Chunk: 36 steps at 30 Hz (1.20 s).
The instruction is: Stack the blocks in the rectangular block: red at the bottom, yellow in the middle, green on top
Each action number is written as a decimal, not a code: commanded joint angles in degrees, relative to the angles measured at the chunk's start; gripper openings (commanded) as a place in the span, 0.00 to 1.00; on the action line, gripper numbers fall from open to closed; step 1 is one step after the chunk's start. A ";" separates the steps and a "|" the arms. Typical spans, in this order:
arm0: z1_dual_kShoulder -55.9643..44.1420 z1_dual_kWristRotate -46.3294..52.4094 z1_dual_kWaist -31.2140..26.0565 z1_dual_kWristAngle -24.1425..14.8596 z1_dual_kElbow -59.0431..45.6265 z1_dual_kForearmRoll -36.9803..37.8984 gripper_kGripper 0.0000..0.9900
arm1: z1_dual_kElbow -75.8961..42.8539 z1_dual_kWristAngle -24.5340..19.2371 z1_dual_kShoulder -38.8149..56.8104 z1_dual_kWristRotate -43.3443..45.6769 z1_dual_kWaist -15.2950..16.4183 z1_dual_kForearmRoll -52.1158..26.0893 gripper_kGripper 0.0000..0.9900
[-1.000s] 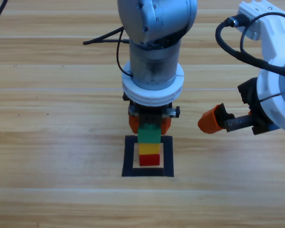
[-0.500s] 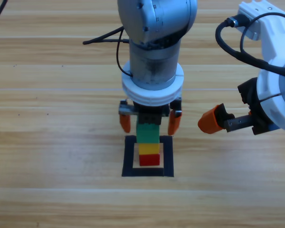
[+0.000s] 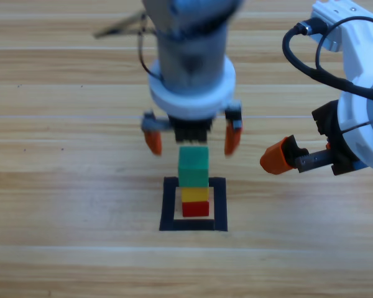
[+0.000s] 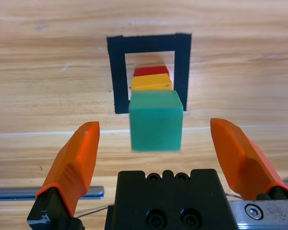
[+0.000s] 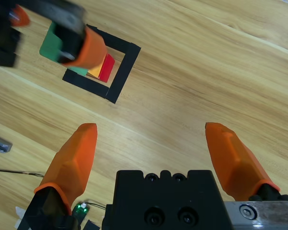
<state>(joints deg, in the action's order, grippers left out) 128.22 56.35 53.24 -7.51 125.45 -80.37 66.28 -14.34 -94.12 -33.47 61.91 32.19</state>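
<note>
You've got three small matte cubes with flat faces and crisp edges stacked in one column: red cube at the bottom, yellow cube in the middle, green cube on top. The stack sits inside the black tape square, a flat outline with bare wood showing inside it. The table is pale wood plank with fine grain and long seams running left to right.

The left gripper hangs just above the green cube's top, its orange jaws spread wide, one on each side and clear of the cube, holding nothing. In your left wrist view the green cube sits between the two jaws with wood visible on both sides, and only thin strips of the yellow cube and red cube show past it.

The left arm is motion-blurred in the high view, so its fingertip edges are soft. The green cube hides the top faces of the two cubes under it.

The right gripper waits well off to the right of the square; the high view shows only one orange tip, the rest is behind its wrist. Your right wrist view shows its jaws parted and empty over bare wood, with the stack partly covered by the other gripper's blurred finger.
</note>
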 commanded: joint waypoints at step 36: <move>-47.01 -3.35 16.63 -27.64 -73.07 47.85 1.00 | -2.12 -0.51 2.80 0.07 -1.53 -1.87 1.00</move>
<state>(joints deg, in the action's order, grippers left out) 82.19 53.75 68.59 -34.22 53.88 -33.51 65.95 -14.51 -94.11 -33.47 61.90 32.12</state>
